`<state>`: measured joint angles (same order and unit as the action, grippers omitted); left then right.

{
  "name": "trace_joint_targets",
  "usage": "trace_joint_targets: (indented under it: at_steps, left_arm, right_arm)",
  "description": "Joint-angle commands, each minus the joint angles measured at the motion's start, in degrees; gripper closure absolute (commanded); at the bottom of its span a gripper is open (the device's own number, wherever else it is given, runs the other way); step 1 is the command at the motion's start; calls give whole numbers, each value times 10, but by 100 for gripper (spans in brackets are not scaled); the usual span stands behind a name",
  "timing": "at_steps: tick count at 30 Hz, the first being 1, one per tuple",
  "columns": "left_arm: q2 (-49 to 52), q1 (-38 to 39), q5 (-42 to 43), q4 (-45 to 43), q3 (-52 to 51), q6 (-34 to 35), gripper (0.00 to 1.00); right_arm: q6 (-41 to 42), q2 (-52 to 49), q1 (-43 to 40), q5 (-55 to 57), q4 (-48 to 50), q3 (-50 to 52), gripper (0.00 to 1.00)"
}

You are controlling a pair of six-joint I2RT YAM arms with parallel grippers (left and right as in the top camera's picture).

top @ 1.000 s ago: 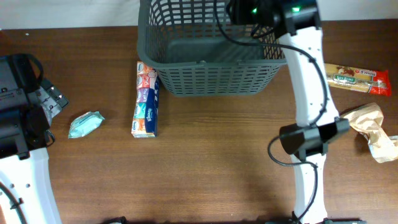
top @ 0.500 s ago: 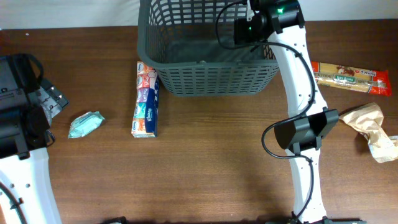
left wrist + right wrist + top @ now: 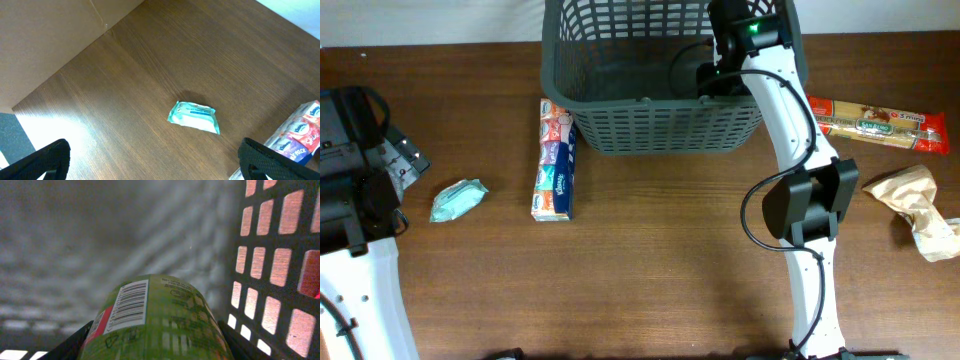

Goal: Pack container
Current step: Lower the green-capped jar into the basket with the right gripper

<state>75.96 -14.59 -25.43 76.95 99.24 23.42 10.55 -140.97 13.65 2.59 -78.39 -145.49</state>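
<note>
Right gripper (image 3: pixel 712 78) inside the container (image 3: pixel 650 130), gripping a green barcoded can (image 3: pixel 155 320).
The container stands at the far edge of the worktop (image 3: pixel 660 270), about midway along. The right gripper sits by its right wall, jaws part-spread around the can. The left gripper (image 3: pixel 155 167) hangs at the left edge, jaws fully apart, empty, with a wipes packet (image 3: pixel 194 116) nearby.

From above, we look straight down on the brown worktop (image 3: pixel 650 270), with the container (image 3: pixel 650 130) at the frame's top edge. From the left wrist we look obliquely down from some height; this view shares the teal wipes pack (image 3: pixel 194 116) and the tissue multipack (image 3: pixel 300 140) with the overhead view. From the right wrist we look at close range inside the container, past a green barcoded package (image 3: pixel 155 320) toward the floor and lattice wall.
</note>
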Motion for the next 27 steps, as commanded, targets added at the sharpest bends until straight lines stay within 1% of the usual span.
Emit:
trace_joint_targets:
  at_steps: [1,5,17,22,25,26,27]
  left_arm:
    - [-2,-3,4,-2,8,3,1]
    - [-2,-3,4,-2,8,3,1]
    - [-2,-3,4,-2,8,3,1]
    - [-2,-3,4,-2,8,3,1]
    - [-2,-3,4,-1,8,3,1]
    - [-2,-3,4,-2,8,3,1]
    - [-2,-3,4,-2,8,3,1]
  right_arm:
    - [3,-2,-2,11,8,7,96]
    - [3,-2,-2,11,8,7,94]
    - [3,-3,-2,11,19,35,94]
    - [3,-3,-2,11,23,55,89]
    - [3,-3,-2,11,26,55,83]
    - [3,-3,-2,11,26,55,69]
    - [3,-3,-2,11,26,55,65]
